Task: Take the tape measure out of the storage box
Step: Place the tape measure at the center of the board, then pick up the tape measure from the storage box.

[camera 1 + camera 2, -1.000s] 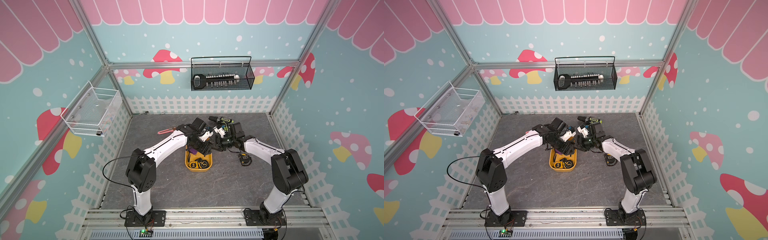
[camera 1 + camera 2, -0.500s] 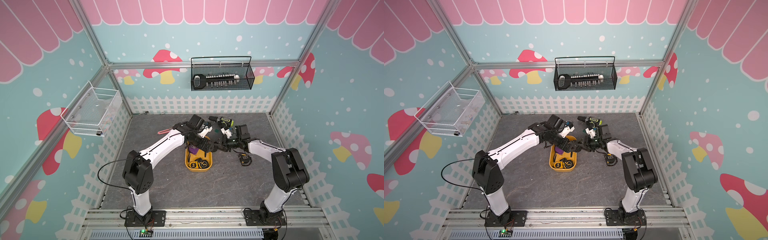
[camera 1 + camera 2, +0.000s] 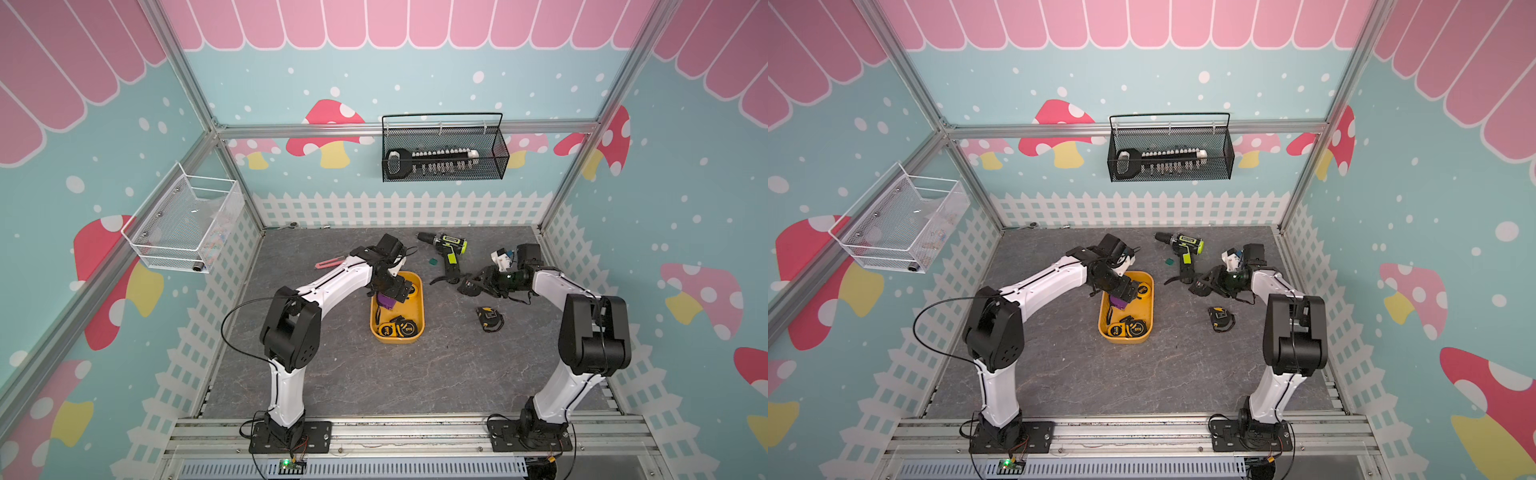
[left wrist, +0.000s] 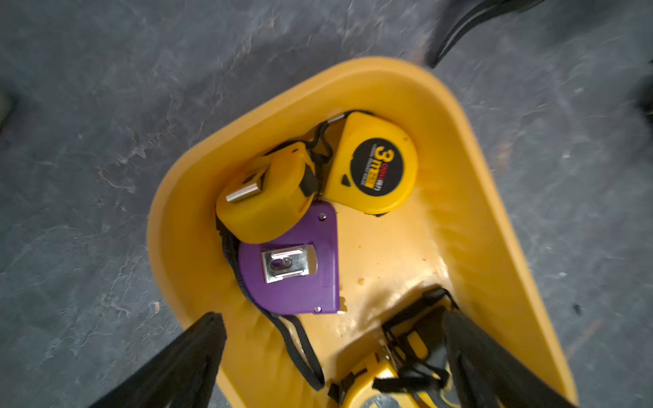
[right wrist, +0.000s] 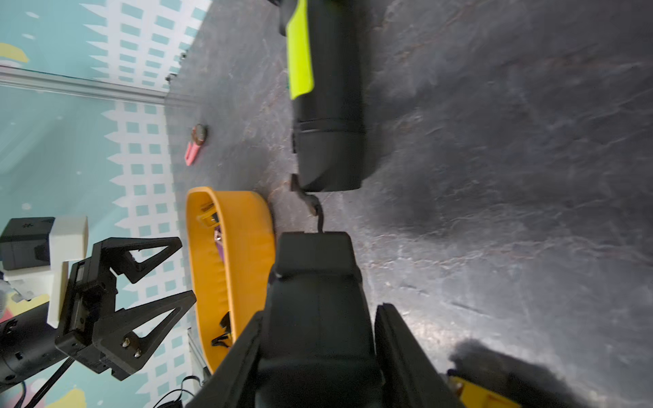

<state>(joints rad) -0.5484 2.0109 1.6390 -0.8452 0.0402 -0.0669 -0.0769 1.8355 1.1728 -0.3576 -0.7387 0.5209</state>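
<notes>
While left gripper (image 4: 332, 316) hangs wide open above box (image 4: 477, 197), purple tape (image 4: 293, 268) lies in its 12 o'clock half, yellow tape (image 4: 261, 201) overlapping: lift may drag both. Right gripper (image 5: 321, 311), at box's 2 o'clock, clasps black case (image 5: 314, 261).

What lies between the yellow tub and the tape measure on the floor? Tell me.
Nothing: bare floor separates the tub from that tape measure, in both top views.

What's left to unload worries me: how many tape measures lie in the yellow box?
5. Near end: a black-and-yellow tape beside a label-up yellow tape. Middle: the purple tape. Far end: the clip-up yellow tape beside another label-up yellow tape.
</notes>
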